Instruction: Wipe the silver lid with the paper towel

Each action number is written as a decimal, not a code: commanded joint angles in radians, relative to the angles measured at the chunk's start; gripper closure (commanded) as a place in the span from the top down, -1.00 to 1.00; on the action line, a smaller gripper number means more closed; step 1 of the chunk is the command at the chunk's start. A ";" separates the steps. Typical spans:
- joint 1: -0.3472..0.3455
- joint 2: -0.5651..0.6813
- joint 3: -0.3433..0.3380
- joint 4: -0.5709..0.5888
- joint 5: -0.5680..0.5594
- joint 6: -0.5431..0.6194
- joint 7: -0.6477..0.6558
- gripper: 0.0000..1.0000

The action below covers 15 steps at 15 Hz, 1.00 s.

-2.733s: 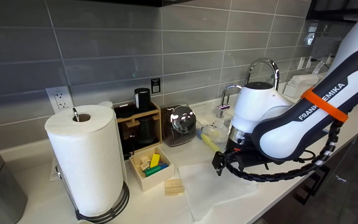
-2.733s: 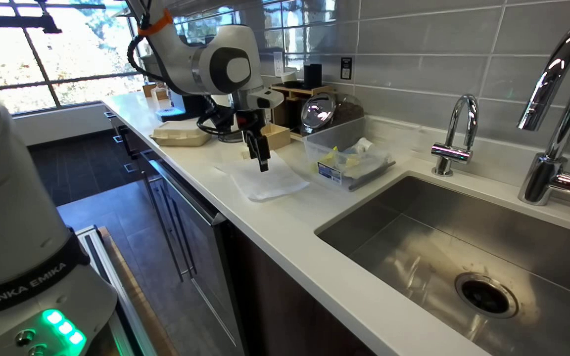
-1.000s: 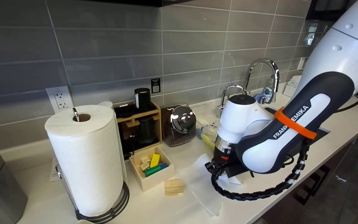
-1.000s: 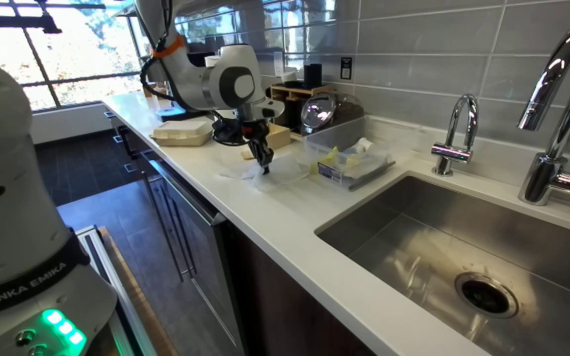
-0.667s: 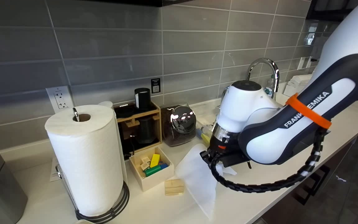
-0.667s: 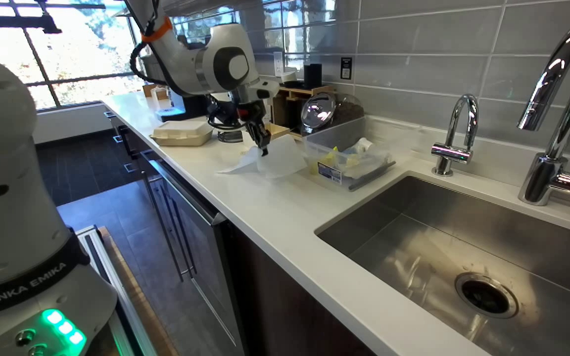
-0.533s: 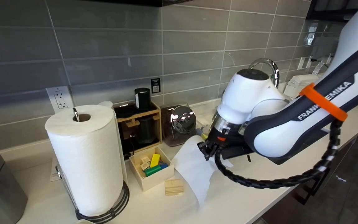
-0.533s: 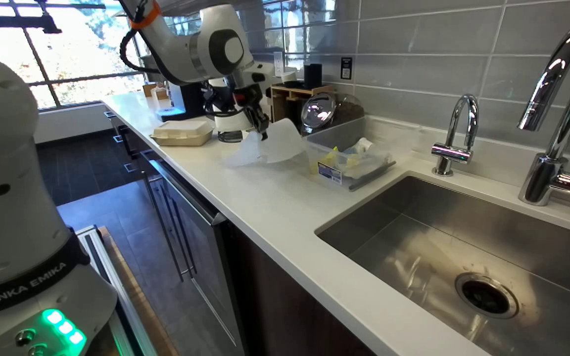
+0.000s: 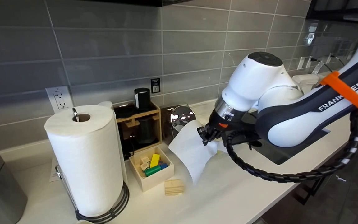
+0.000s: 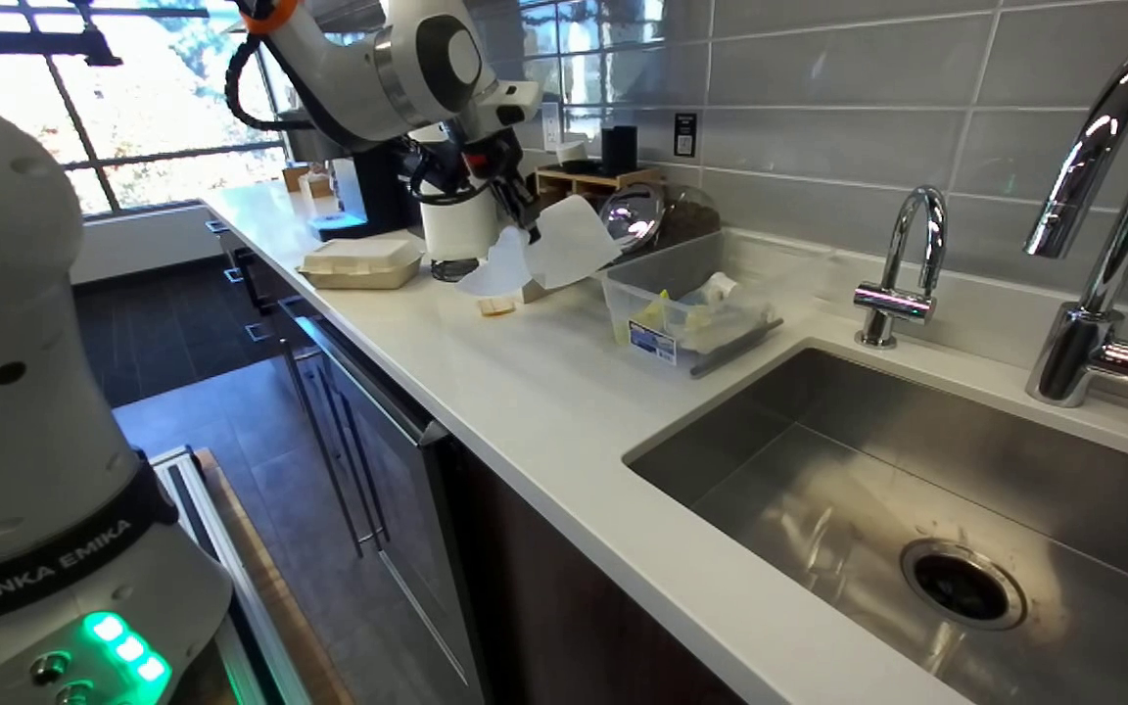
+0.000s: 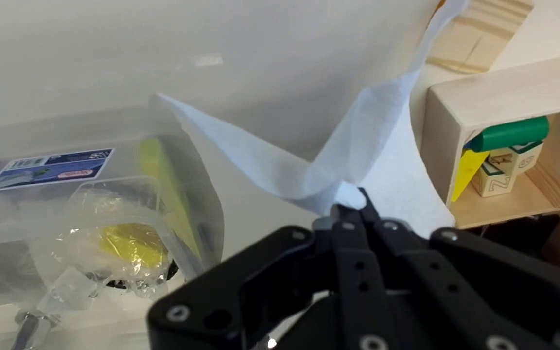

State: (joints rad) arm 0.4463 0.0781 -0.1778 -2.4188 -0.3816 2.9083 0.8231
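Observation:
My gripper (image 9: 206,140) is shut on the paper towel (image 9: 193,149), a thin white sheet pinched near its middle, its corners drooping over the counter. In the wrist view a small white fold (image 11: 350,195) pokes out between the black fingertips (image 11: 368,204). The silver lid (image 9: 183,115), a shiny chrome dome, faces outward at a tilt on a glass jar (image 10: 689,217) by the wall. Part of the lid is hidden behind the sheet in both exterior views; whether they touch I cannot tell. The lid does not show in the wrist view.
A towel roll (image 9: 85,161) stands on a wire holder, near a wooden box (image 9: 157,183) of blocks and a wooden organizer (image 9: 158,130). A clear plastic bin (image 10: 637,304) sits between the jar and the sink (image 10: 819,470). A small faucet (image 10: 902,294) rises behind the sink.
First above the flat sheet, the gripper came down onto it, then rose with it pinched. The sheet has lifted off the counter and moved up toward the jar and lid.

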 commanded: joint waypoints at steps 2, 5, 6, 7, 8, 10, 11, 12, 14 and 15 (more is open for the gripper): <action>-0.001 0.041 -0.041 0.078 -0.134 0.026 0.051 -0.99; -0.008 0.091 -0.094 0.180 -0.244 0.071 0.083 -0.99; -0.010 0.109 -0.103 0.205 -0.242 0.090 0.077 -0.99; -0.009 0.132 -0.117 0.235 -0.254 0.104 0.078 -0.99; -0.008 0.156 -0.130 0.260 -0.262 0.119 0.078 -0.99; -0.001 0.193 -0.146 0.299 -0.263 0.149 0.080 -0.99; 0.002 0.212 -0.149 0.314 -0.257 0.160 0.077 -0.99; 0.007 0.233 -0.157 0.330 -0.259 0.175 0.079 -0.99; 0.012 0.268 -0.165 0.352 -0.251 0.195 0.078 -0.99; 0.019 0.283 -0.177 0.362 -0.254 0.207 0.085 -0.99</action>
State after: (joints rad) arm 0.4429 0.2911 -0.3209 -2.1071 -0.6118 3.0690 0.8633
